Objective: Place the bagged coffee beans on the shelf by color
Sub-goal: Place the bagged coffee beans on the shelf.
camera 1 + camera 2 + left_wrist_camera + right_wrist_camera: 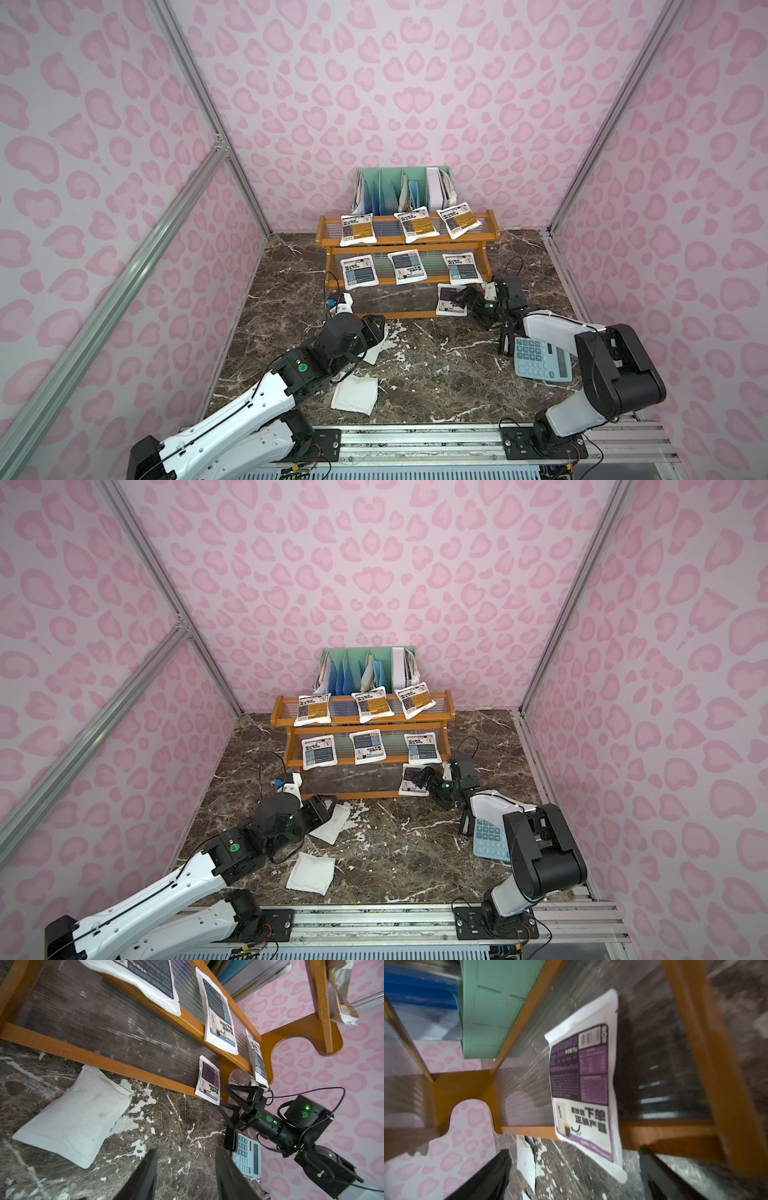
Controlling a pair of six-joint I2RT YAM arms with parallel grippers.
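The orange-brown shelf (pixel 395 314) holds three orange-yellow pouches (pixel 357 228) on its top tier and three blue ones (pixel 407 266) on the middle tier. A purple pouch (pixel 583 1084) lies at the right end of the bottom tier, one end over the front rail. My right gripper (pixel 575 1155) stands open just in front of it, the pouch free of its fingers. Two pouches lie white back up on the marble: one (pixel 355 395) near the front, one (pixel 76 1118) beside my left gripper (pixel 185 1176), which is open over bare marble.
A light-blue calculator (pixel 540 357) lies on the table under my right forearm. A mint-green divider rack (pixel 399 187) with papers stands behind the shelf against the back wall. Pink patterned walls and aluminium posts close in the table on three sides.
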